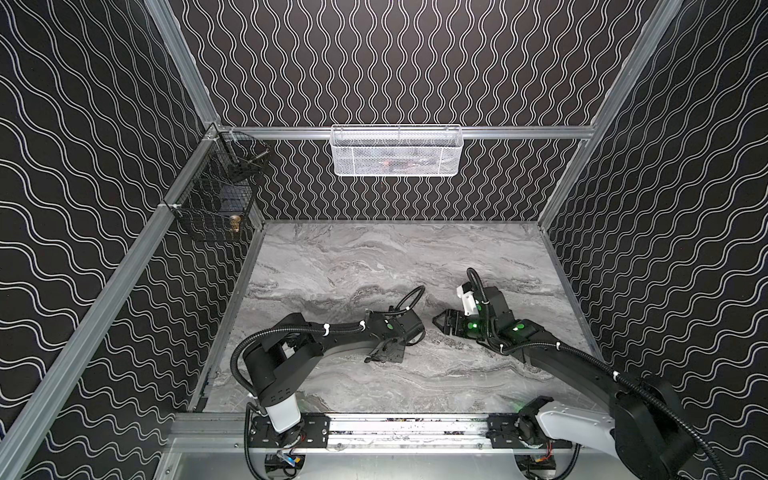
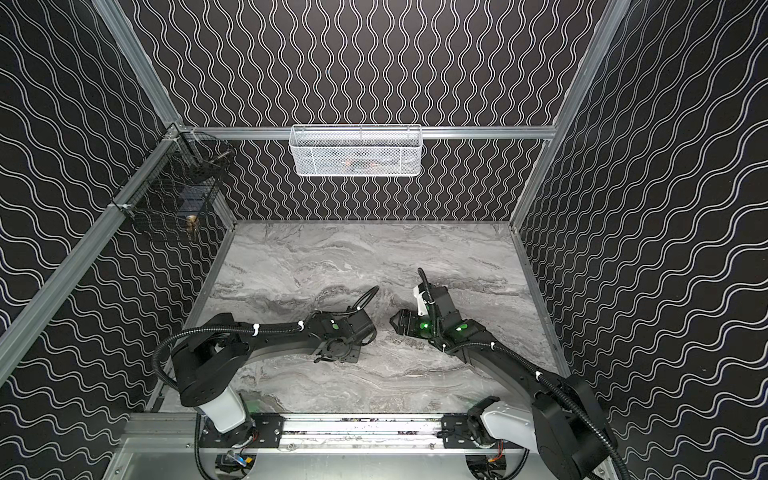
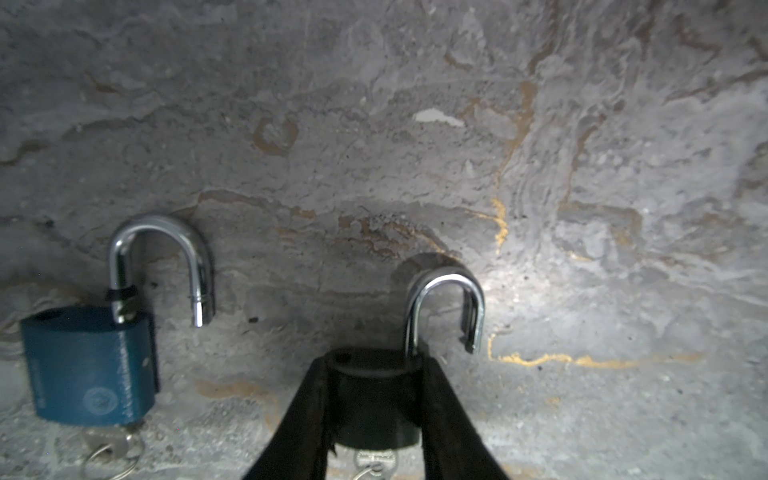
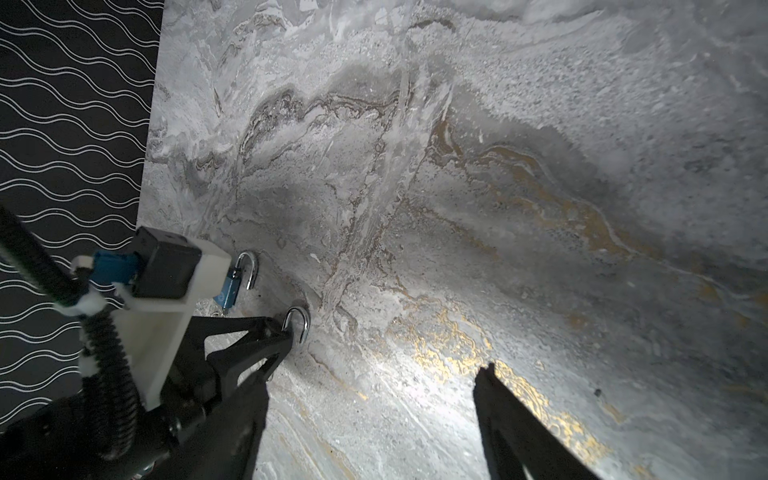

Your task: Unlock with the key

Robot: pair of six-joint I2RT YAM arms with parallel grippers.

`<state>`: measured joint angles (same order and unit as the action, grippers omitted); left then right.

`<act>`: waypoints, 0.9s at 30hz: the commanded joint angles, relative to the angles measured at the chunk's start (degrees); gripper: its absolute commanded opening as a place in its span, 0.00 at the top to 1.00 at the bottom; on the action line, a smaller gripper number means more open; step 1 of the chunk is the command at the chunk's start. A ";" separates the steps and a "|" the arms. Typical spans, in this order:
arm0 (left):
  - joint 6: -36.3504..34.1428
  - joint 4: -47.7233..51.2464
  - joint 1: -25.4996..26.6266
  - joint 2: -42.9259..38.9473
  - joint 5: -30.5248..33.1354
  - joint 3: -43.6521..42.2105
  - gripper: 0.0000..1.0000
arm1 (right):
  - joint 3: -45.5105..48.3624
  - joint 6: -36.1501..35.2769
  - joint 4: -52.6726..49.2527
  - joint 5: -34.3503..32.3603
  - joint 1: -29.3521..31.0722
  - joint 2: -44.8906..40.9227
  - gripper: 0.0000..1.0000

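Marble tabletop (image 1: 374, 257) with black wavy-line walls (image 1: 395, 62) all round, a white basket (image 1: 395, 151) on the back rail and a black wire basket (image 1: 212, 199) in the left corner. Your left gripper (image 3: 375, 370) is pointed down at the middle-front of the table and clamped on the body of the black lock (image 3: 374, 399), one finger on each side. That lock's shackle (image 3: 446, 282) is popped open, with the free leg clear of the body, and you can just see a silver key (image 3: 376, 459) head poking out of the bottom between the fingers. I can't tell whether the lock is resting on the marble or held just off it. Right beside it lies the blue lock (image 3: 89, 365), flat on the table, its shackle (image 3: 162, 226) open too and its own key (image 3: 110, 442) on a ring stuck in the bottom. Your right gripper (image 1: 438, 321) is spread wide with nothing in it, hovering near the left wrist but not touching it.
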<state>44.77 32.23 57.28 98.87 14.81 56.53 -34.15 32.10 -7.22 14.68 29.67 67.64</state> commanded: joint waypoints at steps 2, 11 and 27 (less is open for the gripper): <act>-0.79 -0.18 -0.15 0.43 0.49 -0.28 0.73 | -0.09 0.50 2.44 0.85 -0.05 0.19 0.21; -0.83 -3.33 -0.85 1.06 -0.98 -1.81 0.59 | -0.08 0.44 2.96 1.49 -0.05 0.48 0.21; -1.62 -5.96 -2.46 1.26 -2.50 -3.73 0.36 | -0.73 1.08 3.89 2.30 -0.13 1.71 0.20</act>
<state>43.09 22.20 55.18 99.04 16.21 53.58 -34.28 32.49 -5.30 16.43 29.56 69.30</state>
